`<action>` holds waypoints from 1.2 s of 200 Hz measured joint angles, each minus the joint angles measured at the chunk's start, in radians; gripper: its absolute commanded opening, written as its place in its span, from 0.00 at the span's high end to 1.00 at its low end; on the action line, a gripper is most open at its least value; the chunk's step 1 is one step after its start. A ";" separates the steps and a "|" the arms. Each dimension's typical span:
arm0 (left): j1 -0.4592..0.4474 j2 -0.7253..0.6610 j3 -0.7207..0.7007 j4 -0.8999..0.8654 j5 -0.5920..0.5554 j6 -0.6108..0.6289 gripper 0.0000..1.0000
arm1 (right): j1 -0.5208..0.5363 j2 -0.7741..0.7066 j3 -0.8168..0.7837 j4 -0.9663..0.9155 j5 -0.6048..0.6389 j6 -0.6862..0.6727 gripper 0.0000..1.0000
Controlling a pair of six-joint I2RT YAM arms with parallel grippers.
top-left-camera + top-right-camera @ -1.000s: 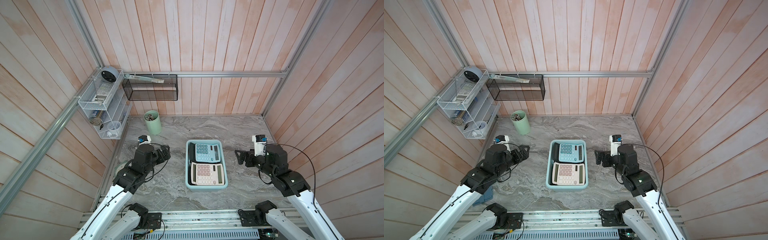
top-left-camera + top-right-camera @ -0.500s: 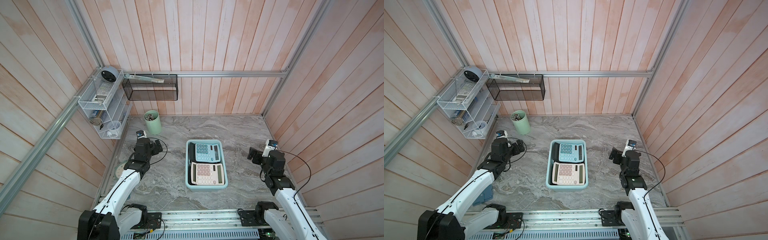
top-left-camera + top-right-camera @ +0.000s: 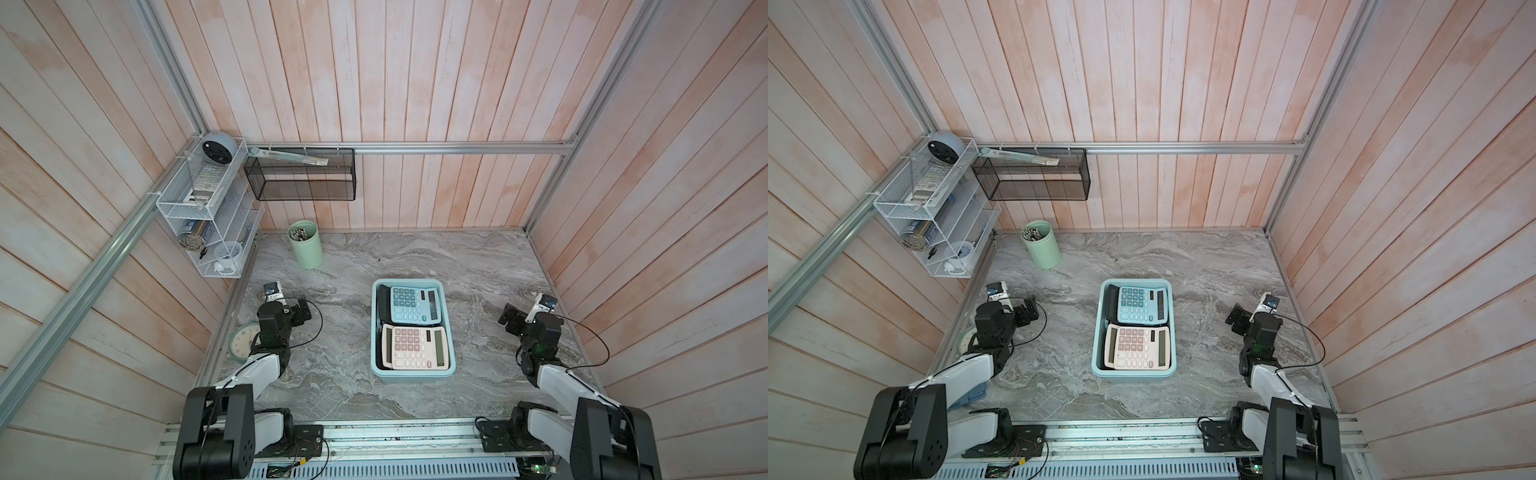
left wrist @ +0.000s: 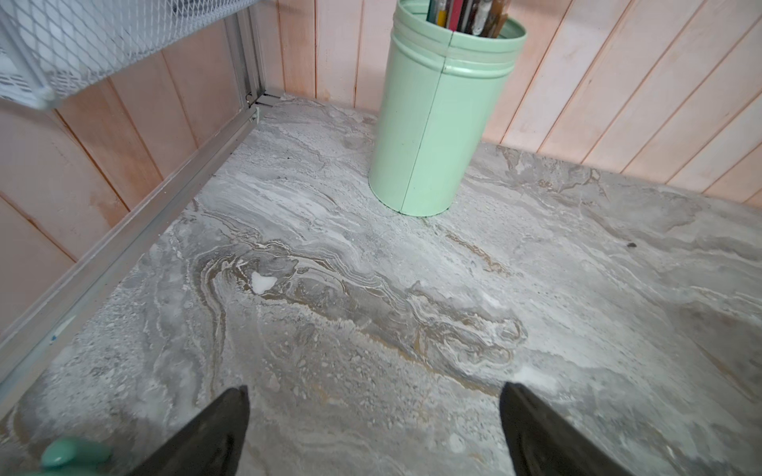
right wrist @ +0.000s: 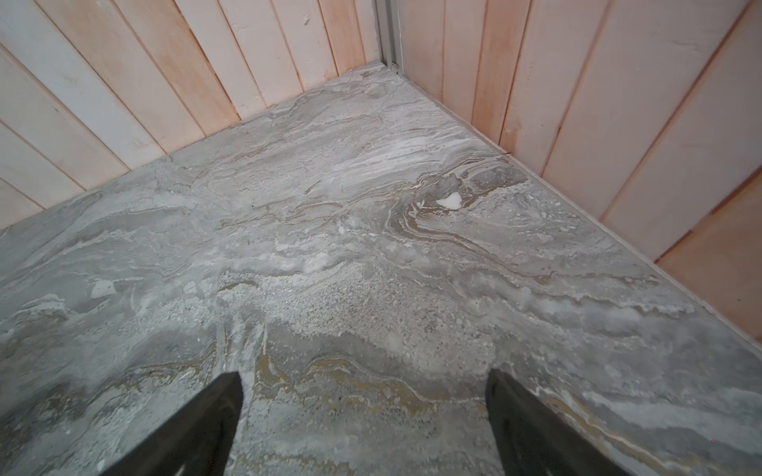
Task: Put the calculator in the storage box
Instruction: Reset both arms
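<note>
**While both tools stand wide, two calculators lie in the storage box**

As you look down in both top views, you find the storage box point(image 3: 411, 372) point(image 3: 1133, 372) at the middle of the bench point(image 3: 332, 332), its long side running away from the arm bases. Two calculators fill it, keys up. The blue calculator point(image 3: 411, 305) point(image 3: 1139, 305) lies in the far half and the pink calculator point(image 3: 415, 347) point(image 3: 1139, 347) in the near half. Their edges meet at mid-box; you cannot tell whether they only touch or overlap.

Left tool point(image 3: 301, 313) point(image 4: 375, 387): jaws wide, nothing between them but bare bench. It sits low near the left wall, well apart from the box. Your left wrist view has it facing the mint-green cup point(image 4: 437, 123) point(image 3: 307, 247), which stands upright near the back wall with pens in it. A round green clock point(image 3: 241, 345) lies just beside the left arm.

Right tool point(image 3: 509, 316) point(image 5: 363, 373): jaws wide, empty, low over bare bench near the right wall, well apart from the box. Your right wrist view shows only bench and the wall corner.

A black mesh basket point(image 3: 303, 178) hangs on the back wall, and a white wire rack point(image 3: 199, 208) hangs on the left wall.
</note>
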 measured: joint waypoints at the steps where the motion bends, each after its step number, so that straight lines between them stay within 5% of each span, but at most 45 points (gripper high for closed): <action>1: 0.002 0.008 0.000 0.006 0.002 0.000 0.00 | 0.000 0.002 0.001 0.003 -0.001 0.000 0.02; 60: 0.026 0.193 0.019 0.252 0.024 0.010 0.00 | 0.026 0.229 0.013 0.249 -0.013 -0.062 0.02; 102: 0.016 0.257 0.001 0.367 0.005 0.029 0.00 | 0.151 0.423 0.039 0.420 -0.017 -0.169 0.02; 140: -0.024 0.259 0.024 0.364 -0.035 0.054 0.00 | 0.159 0.380 0.190 0.243 0.024 -0.197 0.02; 240: -0.029 0.259 0.025 0.364 -0.067 0.070 0.00 | 0.159 0.411 0.152 0.335 0.033 -0.202 0.02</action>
